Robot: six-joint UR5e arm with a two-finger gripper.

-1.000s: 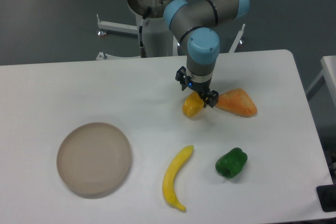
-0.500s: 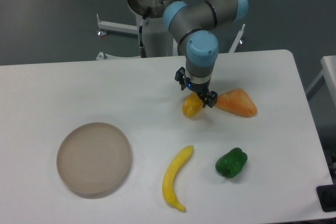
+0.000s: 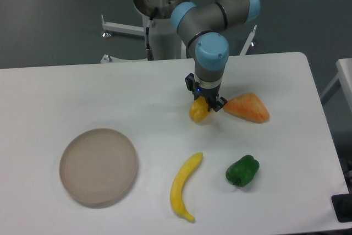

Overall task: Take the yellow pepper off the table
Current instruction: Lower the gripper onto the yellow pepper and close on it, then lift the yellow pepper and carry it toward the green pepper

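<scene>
The yellow pepper (image 3: 198,111) rests on the white table (image 3: 82,92), just left of centre-right. My gripper (image 3: 205,102) comes straight down on its top, and the fingers (image 3: 220,103) press against the pepper's sides, shut on it. The pepper's upper part and stem are hidden by the gripper. Its underside still appears to touch the tabletop.
An orange cone-shaped vegetable (image 3: 248,108) lies just right of the gripper, nearly touching it. A green pepper (image 3: 242,170) and a yellow banana (image 3: 183,186) lie nearer the front. A round beige plate (image 3: 98,166) sits front left.
The fingers have drawn closer together around the yellow pepper, and the pepper has shifted slightly to the left. Nothing else has moved.
</scene>
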